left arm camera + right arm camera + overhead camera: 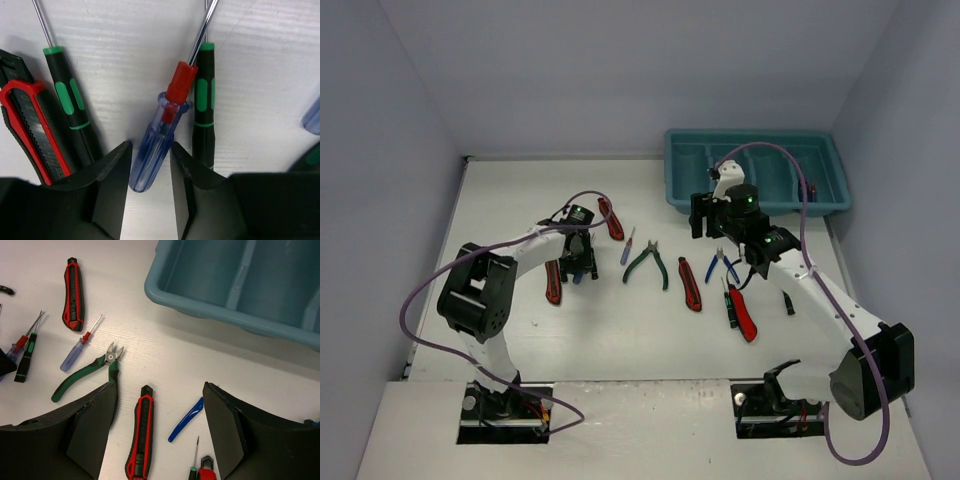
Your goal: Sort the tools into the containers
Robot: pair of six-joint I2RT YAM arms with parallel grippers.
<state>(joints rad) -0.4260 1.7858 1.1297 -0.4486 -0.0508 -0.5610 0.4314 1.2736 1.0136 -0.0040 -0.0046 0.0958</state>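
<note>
My left gripper (582,268) (150,155) is low over the table, its jaws a narrow gap apart astride the end of a clear blue-handled screwdriver (160,135) that lies flat. The right finger touches the handle and a sliver of table shows at the left one. Two black-and-green screwdrivers (70,105) (204,105) and a red-and-black knife (30,125) lie beside it. My right gripper (708,222) (160,385) hangs open and empty above another knife (142,435) and a blue pliers handle (186,420). The teal tray (755,170) (200,300) sits at the back right.
Green-handled pliers (647,262) (82,377), a second blue screwdriver (627,247) (75,352) and more red knives (610,218) (744,315) are scattered across the middle of the table. Grey walls close in on three sides.
</note>
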